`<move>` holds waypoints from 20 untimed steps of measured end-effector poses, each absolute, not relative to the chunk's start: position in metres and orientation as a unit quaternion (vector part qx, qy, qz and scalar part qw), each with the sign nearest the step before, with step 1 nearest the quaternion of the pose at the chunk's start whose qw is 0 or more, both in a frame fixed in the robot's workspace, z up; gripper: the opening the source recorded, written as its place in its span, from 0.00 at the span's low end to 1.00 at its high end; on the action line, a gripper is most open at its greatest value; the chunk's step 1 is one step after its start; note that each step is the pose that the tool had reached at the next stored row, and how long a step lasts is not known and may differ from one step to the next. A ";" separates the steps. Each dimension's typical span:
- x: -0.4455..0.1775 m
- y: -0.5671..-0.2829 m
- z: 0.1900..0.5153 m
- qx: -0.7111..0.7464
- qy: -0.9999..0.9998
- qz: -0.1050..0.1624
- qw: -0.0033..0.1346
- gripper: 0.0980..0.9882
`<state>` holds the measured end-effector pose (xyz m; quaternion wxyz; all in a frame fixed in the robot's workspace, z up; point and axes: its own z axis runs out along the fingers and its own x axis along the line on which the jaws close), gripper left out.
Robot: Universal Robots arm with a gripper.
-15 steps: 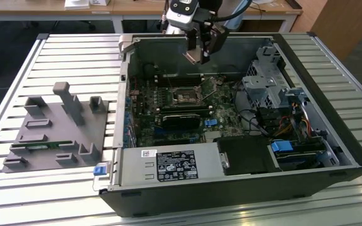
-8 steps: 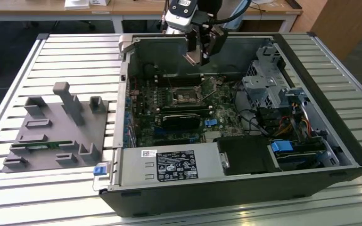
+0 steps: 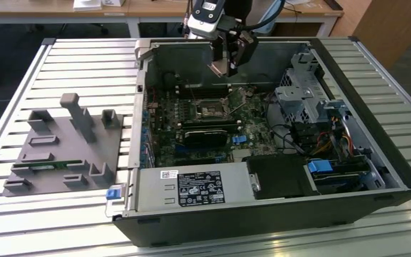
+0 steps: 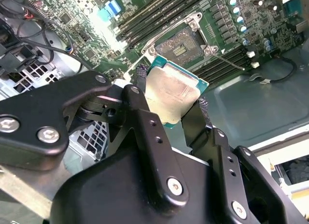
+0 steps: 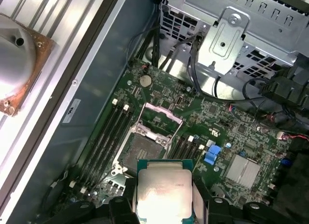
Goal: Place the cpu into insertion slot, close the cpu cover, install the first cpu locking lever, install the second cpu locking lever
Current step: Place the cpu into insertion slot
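Observation:
My gripper (image 3: 223, 65) hangs over the open computer case, shut on the cpu (image 4: 171, 91), a flat square chip with a dull silver top and green edge. In both wrist views the black fingers (image 4: 139, 91) press on two opposite edges of the cpu (image 5: 164, 190). The insertion slot (image 5: 142, 149) lies below on the green board, its dark centre bare; I also see this insertion slot (image 3: 211, 111) in the exterior view. The cpu cover (image 5: 161, 119) stands tilted up at the slot's far side. A thin metal lever (image 4: 229, 63) sticks out beside the insertion slot (image 4: 182, 43).
Black memory slots (image 5: 107, 137) run along both sides of the socket. A metal drive cage (image 3: 302, 99) and cables fill the case at the exterior view's right, a power supply (image 3: 191, 187) sits in front. A grey parts fixture (image 3: 62, 147) lies on the slatted table at the exterior view's left.

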<state>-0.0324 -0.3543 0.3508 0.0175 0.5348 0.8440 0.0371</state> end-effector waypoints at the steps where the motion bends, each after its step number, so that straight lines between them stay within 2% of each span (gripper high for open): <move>1: -0.032 -0.354 0.351 0.535 0.844 0.036 0.018 0.50; 20: -0.032 -0.354 0.347 0.564 0.825 0.030 0.022 0.50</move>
